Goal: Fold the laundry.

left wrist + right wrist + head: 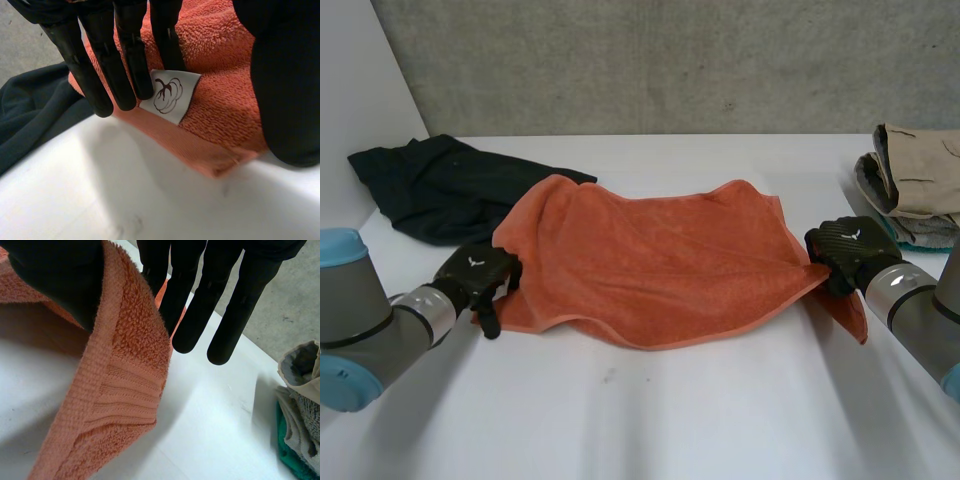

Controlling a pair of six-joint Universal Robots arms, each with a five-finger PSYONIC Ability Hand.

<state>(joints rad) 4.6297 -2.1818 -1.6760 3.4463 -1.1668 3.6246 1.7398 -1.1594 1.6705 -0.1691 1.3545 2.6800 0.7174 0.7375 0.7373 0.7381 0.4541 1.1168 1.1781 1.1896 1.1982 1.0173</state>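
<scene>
The orange towel [660, 255] lies spread and rumpled across the middle of the white table [670, 420], its long side running from one hand to the other. It is thick terry with a flat woven band along the hem. Its far left edge rests just over a dark garment [430, 185] heaped at the table's back left.

The left hand [480, 275] is on the towel's near left corner. In the left wrist view its fingers [100, 65] are straight and close together, laid on the cloth with their tips at the hem. The thumb [285, 90] sits well apart from them on the same corner. Between them shows a small white label [170, 95] printed with a dark outline drawing. That corner lies flat on the table.

The right hand [850, 250] has the towel's right end. In its wrist view the thumb [55, 275] is on one face of the cloth and the straight fingers [240, 300] are behind the other, pinching the edge. The towel stands off the table there, and its corner hangs below the hand.

A stack of folded clothes [915, 185], beige over grey and teal, sits at the table's far right.
</scene>
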